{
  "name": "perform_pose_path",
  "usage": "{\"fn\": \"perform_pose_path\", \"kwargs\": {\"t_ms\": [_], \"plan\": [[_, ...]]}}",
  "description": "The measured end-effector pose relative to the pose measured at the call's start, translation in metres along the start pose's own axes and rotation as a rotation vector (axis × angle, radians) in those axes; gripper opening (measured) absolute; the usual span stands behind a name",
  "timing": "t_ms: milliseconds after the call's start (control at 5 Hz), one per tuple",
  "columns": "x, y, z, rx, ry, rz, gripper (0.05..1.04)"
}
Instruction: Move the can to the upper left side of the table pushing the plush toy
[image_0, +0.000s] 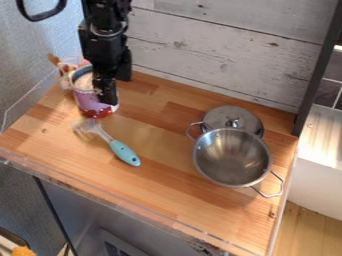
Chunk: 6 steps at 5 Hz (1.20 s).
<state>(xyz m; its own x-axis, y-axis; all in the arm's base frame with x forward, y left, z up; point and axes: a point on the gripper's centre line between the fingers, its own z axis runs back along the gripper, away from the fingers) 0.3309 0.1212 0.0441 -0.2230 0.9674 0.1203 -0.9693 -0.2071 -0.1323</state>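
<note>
One can (85, 98), upright, upper left of frame on desk (167, 195). Gripper (106, 98) overlaps can's right side; open or closed: cannot tell. Contact also unclear. Bulk of can lies left of gripper, long axis near vertical. Likely plush toy (65, 69) just beyond can, toward upper left. Judgement: push line runs up-left from gripper through can to toy; low, steady push advisable, tipping possible.
</note>
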Motion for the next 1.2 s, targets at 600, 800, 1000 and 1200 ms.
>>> {"fn": "perform_pose_path", "kwargs": {"t_ms": [600,800,1000,1200], "plan": [[-0.011,0.0,0.023,-0.016,0.05,-0.01,0.999],[-0.01,-0.002,0.052,-0.073,0.064,-0.004,0.999],[-0.004,0.002,0.073,-0.108,0.069,-0.014,0.999],[-0.004,0.003,0.074,-0.11,0.068,-0.02,0.999]]}}
